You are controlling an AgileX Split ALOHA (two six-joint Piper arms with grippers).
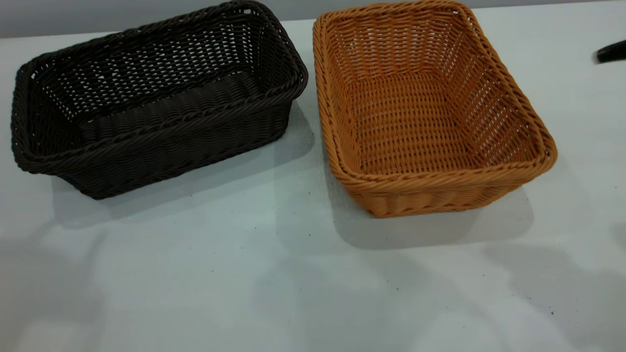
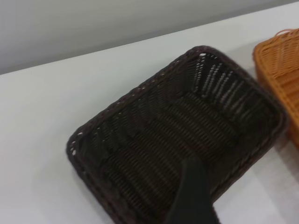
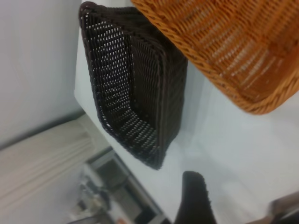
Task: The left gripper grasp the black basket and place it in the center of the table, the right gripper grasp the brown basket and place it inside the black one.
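Note:
The black basket point(image 1: 156, 102) stands on the table point(image 1: 274, 283) at the back left, long side slanting. The brown basket point(image 1: 430, 112) stands just right of it, a narrow gap between their near corners. Both are empty. My left gripper point(image 2: 233, 198) is open and out of the exterior view; its one visible finger point(image 2: 194, 196) hangs above the black basket point(image 2: 177, 135), over its near long rim. My right gripper point(image 3: 238, 196) is open and empty above bare table, apart from the brown basket point(image 3: 233, 42). A black tip point(image 1: 611, 51) shows at the exterior view's right edge.
The table's back edge point(image 1: 73, 36) meets a grey wall just behind the baskets. Pale tabletop with small dark specks spreads in front of both baskets. Beyond the table's edge the right wrist view shows blurred room clutter point(image 3: 107, 196).

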